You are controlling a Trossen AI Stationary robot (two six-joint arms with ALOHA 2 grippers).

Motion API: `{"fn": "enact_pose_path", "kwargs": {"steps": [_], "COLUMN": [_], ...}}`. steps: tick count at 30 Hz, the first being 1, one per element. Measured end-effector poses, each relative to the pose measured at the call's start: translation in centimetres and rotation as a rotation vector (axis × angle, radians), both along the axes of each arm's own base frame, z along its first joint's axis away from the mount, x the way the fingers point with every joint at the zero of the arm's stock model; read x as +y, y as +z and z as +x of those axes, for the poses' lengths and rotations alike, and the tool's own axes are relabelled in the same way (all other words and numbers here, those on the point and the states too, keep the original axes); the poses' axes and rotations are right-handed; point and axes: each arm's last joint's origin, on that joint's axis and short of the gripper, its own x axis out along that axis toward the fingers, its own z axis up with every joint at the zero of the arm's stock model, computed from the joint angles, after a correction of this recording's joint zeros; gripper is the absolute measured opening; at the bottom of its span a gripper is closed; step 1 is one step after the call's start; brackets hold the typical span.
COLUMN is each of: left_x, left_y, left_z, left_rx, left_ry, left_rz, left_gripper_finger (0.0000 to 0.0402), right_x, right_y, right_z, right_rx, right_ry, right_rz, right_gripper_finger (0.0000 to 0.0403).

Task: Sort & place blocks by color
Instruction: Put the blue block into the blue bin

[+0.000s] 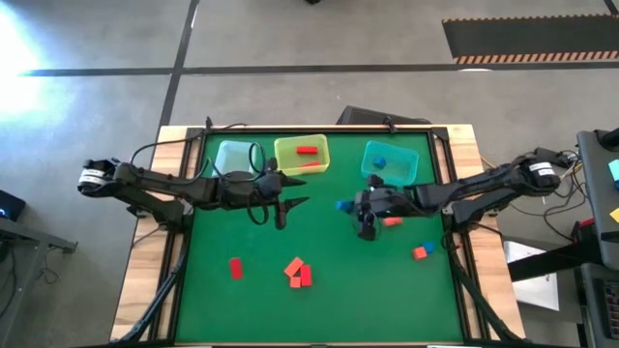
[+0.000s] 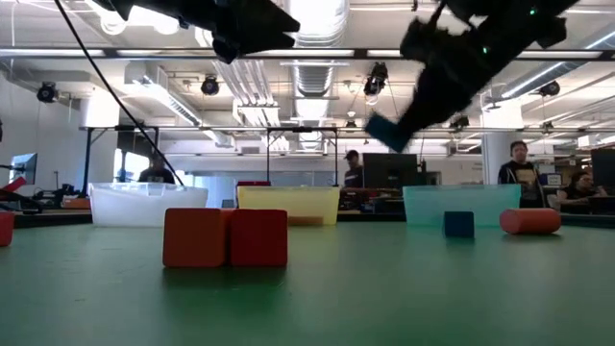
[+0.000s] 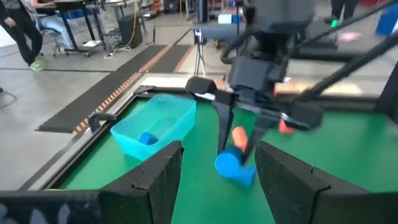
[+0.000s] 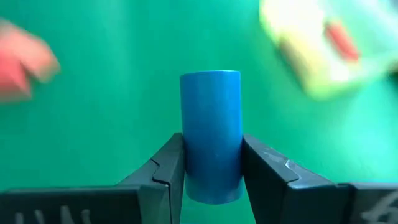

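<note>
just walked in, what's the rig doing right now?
Sorting blocks by colour. The right pincer is shut on a blue cylinder block, held above the green mat near the teal bin, which already holds a blue block. The left pincer hangs open by the yellow bin, which holds a red block. Several red blocks are on the mat.

Both arms are dark, almost black, and slim, with a white band near each base. Loose black cables hang along the left arm (image 1: pixel 184 188). The right gripper (image 4: pixel 211 180) has two flat, wedge-shaped dark fingers.
</note>
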Motion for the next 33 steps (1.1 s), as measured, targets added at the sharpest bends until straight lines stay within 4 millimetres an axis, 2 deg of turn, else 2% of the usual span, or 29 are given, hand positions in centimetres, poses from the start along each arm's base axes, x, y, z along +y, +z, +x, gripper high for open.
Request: {"fn": "enact_pose_path", "kwargs": {"steps": [5,9,12,16,20,25,33], "left_x": [-0.9,-2.0,-2.7,-3.2,-3.4,-3.6,-3.7], "left_y": [0.2,0.3,-0.5,-1.8,-3.7,-5.6,-6.5], "left_z": [0.0,-0.1,0.2,1.2,2.7,4.0,5.1], "left_rx": [-0.075,-0.178,-0.28,-0.375,-0.409,-0.415,-0.443], "left_ry": [-0.049,-0.09,-0.121,-0.137,-0.135,-0.134,-0.123], "left_rz": [-0.066,-0.114,-0.125,-0.135,-0.138,-0.121,-0.112], "left_gripper_finger": [0.0187,0.0187,0.0187,0.0187,0.0187,0.0187,0.0187], "right_x": [2.5,3.2,3.7,4.0,4.2,4.3,4.2], "right_y": [-0.2,-1.1,-1.4,-2.2,-2.0,-1.5,-1.1], "right_z": [0.5,0.7,1.0,1.9,2.9,3.0,2.9], "right_rx": [-0.416,-0.613,-0.712,-0.701,-0.713,-0.726,-0.729], "right_ry": [0.037,0.002,0.016,0.03,0.03,0.031,0.033], "right_rz": [-0.047,-0.086,-0.098,-0.127,-0.128,-0.137,-0.144], "right_gripper_finger": [0.0113,0.0113,0.0113,0.0113,0.0113,0.0113,0.0113]}}
